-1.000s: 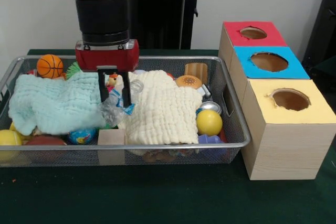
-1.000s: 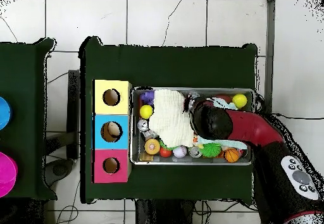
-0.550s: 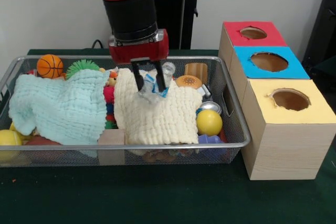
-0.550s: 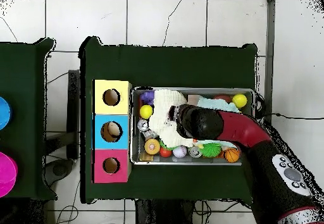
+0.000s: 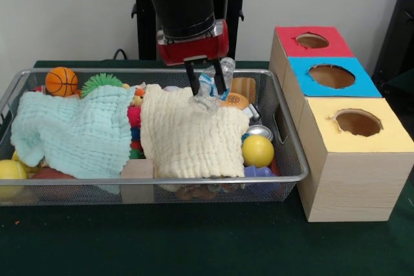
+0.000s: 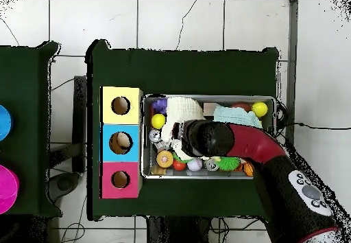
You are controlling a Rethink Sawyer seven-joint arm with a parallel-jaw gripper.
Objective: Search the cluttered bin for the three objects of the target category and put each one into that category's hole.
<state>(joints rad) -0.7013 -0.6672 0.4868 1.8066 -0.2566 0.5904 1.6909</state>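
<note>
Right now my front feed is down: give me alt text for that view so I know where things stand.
The gripper holds a crumpled clear plastic bottle above a cream cloth in the wire bin. A pale blue cloth covers the bin's left side; red, blue and yellow hole boxes stand to its right.

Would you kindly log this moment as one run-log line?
claw: shut on crumpled clear plastic bottle | position: above cream cloth in wire mesh bin | holes: not reached

A dark green table cover [image 5: 194,237] lies under everything. Beyond its edges, white floor tiles [image 6: 178,20] show. What may be a pink disc [image 6: 7,189] sits at one edge.
</note>
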